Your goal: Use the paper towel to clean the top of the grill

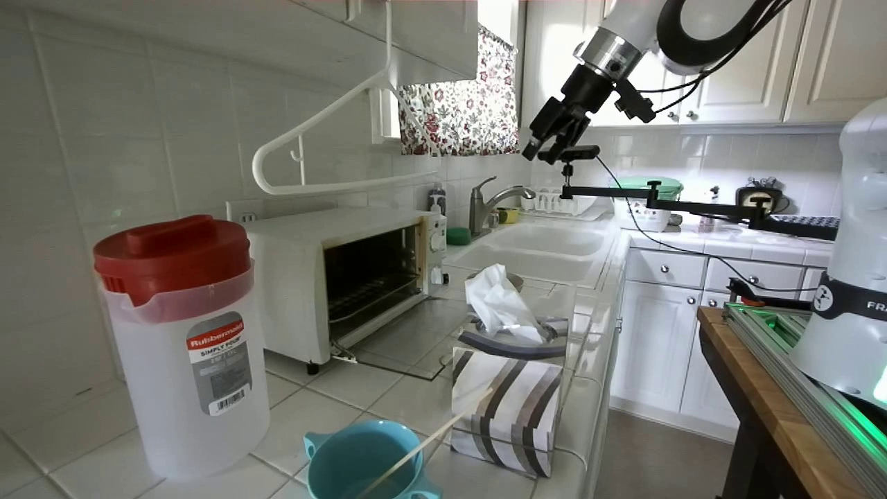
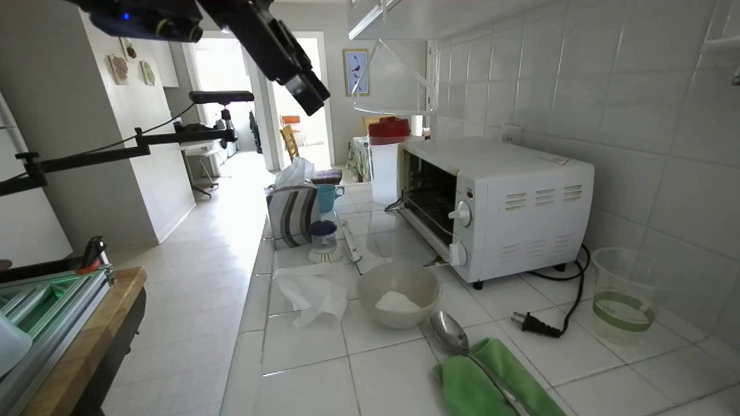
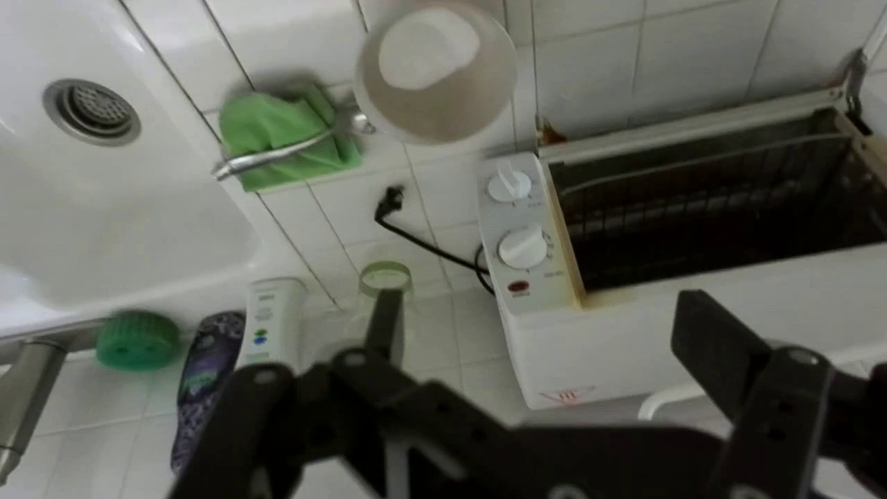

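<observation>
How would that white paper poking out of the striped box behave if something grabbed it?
The white paper is probably floppy, since it stands in loose, creased folds. It looks thin, so it is likely light and could tear under a hard tug. The striped box might slide or tip with it, as no fastening shows.

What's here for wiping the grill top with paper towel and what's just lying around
For the job:
toaster-oven grill
gripper, open
loose white sheet or tissue in the striped box, can't tell which is meant

Lying around:
red-lidded pitcher
blue cup
bowl
spoon
green cloth
scrub brush
</observation>
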{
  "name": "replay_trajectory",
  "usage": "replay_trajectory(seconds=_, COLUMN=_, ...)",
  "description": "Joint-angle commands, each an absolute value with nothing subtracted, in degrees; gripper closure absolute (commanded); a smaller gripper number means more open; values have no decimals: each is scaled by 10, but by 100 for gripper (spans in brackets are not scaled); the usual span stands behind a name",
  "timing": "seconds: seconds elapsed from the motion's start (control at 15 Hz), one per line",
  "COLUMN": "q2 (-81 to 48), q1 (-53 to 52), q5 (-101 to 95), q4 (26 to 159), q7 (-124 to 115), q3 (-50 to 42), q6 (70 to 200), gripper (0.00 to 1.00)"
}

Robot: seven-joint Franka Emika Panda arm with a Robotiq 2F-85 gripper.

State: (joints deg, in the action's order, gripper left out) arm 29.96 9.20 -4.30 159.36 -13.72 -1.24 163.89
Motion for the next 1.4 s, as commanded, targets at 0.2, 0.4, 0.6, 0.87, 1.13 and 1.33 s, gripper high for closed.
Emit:
replay_trajectory(seconds=0.2, q2=205, q1=-5, q5=67, q4=1595, q7=-100, q3=-66, q6=1757, gripper=0)
replay_trajectory(seconds=0.4, q2=184, q1=-89, q5=108, q4=1597, q7=-76, q3=-136, q6=1738, gripper=0)
replay_trajectory(seconds=0.6, q2=175, q1=-124, q5=120, q4=1597, q7=-53, q3=-173, q6=1717, gripper=0)
replay_trajectory(seconds=0.87, q2=163, q1=-116, q5=88, q4=1598, q7=-28, q3=-188, q6=1668, gripper=0)
replay_trajectory(seconds=1.13, q2=131, q1=-20, q5=35, q4=1597, q7=-17, q3=-105, q6=1573, gripper=0)
replay_trajectory(seconds=1.33, q2=141, q1=-30, q5=91, q4=1596, q7=-9, q3=-101, q6=1585, gripper=0)
